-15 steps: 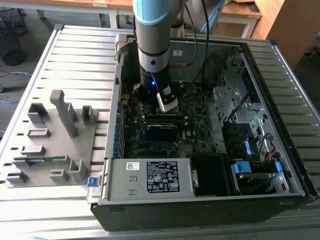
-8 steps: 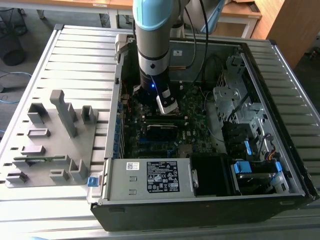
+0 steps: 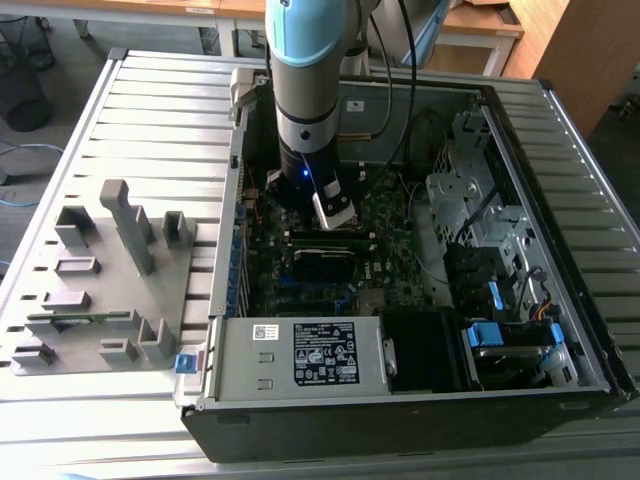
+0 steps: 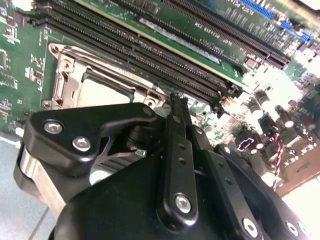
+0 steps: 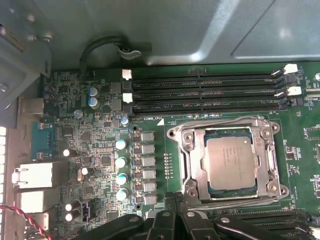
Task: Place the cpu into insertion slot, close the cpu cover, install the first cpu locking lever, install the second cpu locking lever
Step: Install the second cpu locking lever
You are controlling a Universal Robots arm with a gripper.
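In the first wrist view the cpu (image 5: 231, 162), a dull silver square, lies in the insertion slot (image 5: 176, 134) on the green motherboard (image 5: 100, 165). The silver cpu cover (image 5: 197, 167) lies flat over it, and the chip shows through the cover's window. A thin wire lever (image 5: 220, 121) runs along the slot's edge beside the memory slots. My gripper (image 5: 175, 198) hovers just off the slot's side, fingers pressed together with nothing between them. The second wrist view shows the gripper (image 4: 176, 100) close above the board beside the cpu (image 4: 100, 91). In the exterior view the gripper (image 3: 335, 222) reaches down inside the case.
Long black memory slots (image 5: 200, 92) run beside the socket, with capacitors (image 5: 121, 161) and chokes on another side. The open computer case (image 3: 560, 200) has a power supply (image 3: 300, 355) at the front and drive bays at the exterior view's right. A grey fixture block (image 3: 110, 270) stands at the exterior view's left.
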